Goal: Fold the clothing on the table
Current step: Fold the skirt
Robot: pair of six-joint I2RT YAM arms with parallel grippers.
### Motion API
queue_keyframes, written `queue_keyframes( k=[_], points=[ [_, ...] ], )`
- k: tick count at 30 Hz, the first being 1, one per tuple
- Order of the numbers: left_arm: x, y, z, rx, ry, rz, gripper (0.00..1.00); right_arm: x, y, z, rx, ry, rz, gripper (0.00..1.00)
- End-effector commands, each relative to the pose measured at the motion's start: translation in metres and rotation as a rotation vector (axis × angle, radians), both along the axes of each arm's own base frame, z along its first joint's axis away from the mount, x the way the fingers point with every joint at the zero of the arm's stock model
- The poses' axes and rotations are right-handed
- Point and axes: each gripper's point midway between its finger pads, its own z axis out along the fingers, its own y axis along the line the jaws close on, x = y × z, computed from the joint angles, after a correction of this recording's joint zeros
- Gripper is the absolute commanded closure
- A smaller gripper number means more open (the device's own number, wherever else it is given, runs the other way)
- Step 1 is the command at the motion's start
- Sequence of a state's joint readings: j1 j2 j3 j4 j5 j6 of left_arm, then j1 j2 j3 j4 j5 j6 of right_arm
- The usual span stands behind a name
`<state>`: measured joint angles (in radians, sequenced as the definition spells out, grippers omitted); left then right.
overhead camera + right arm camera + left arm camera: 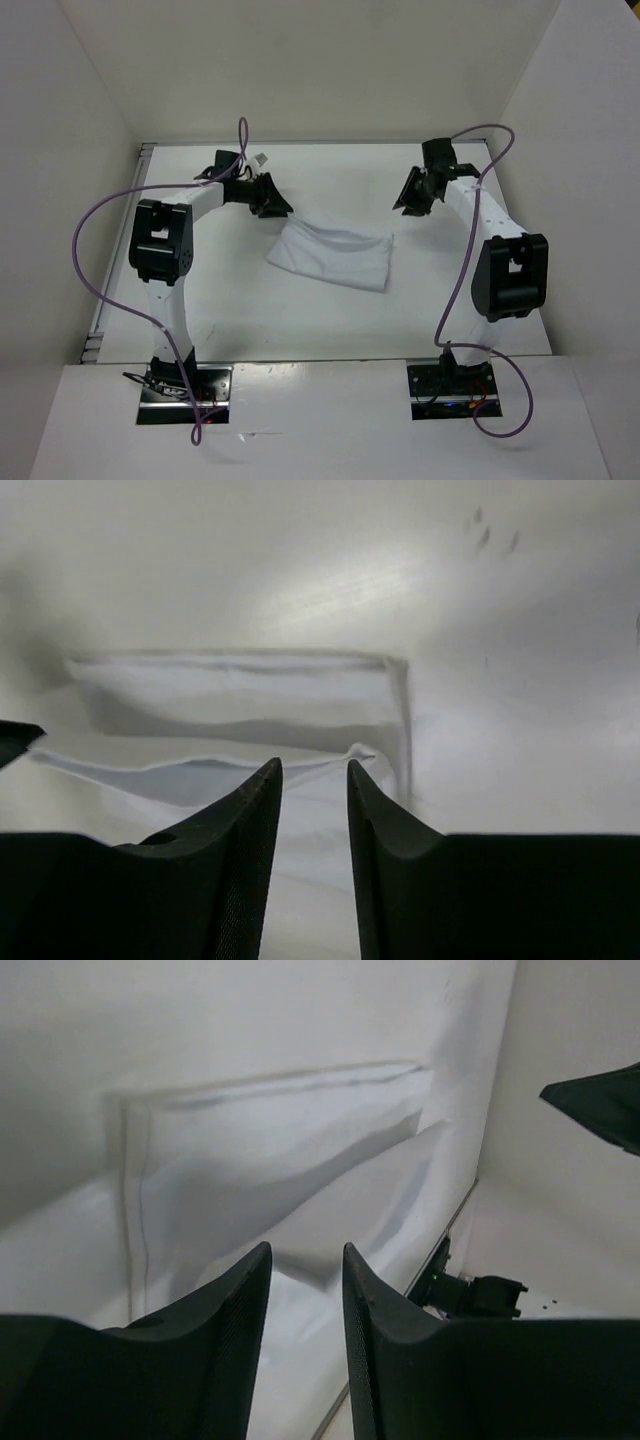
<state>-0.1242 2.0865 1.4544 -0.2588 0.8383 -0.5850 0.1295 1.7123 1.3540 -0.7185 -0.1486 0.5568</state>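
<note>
The clothing (pixel 330 254) lies flat near the middle of the table (pixel 230 320), doubled into a rough oblong whose long side runs from left to right. Its upper layer is lifted into a loose lip along one long edge. The left gripper (pixel 272 203) is held just beyond the far left corner of the cloth, and the right gripper (pixel 408 200) just beyond the far right corner. Whether either one brushes the fabric cannot be told from above. In both wrist views the fingers are parted by a narrow gap and nothing is caught between them, so each pincer is judged to be apart and empty.

The fabric is thin and faintly see-through, so it is expected to be very light, limp and without any stiffness of its own. It is likely to sag wherever it is not supported and to drag or bunch if it is pulled across the matte surface. It is best taken at two matching corners, one per arm, with the pinch set on the hemmed edge. Care is needed so that both layers are caught together rather than the top one alone. Breakage is not a concern; slipping from a shallow pinch is.
</note>
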Motion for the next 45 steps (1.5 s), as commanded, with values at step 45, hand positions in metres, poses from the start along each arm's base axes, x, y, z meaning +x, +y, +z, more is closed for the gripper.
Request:
queue_keyframes(
  k=[45],
  points=[
    [-0.095,-0.033,0.003,0.023,-0.060,-0.271,0.94,0.044,0.153,-0.083,-0.062,-0.006,0.436,0.91]
  ],
)
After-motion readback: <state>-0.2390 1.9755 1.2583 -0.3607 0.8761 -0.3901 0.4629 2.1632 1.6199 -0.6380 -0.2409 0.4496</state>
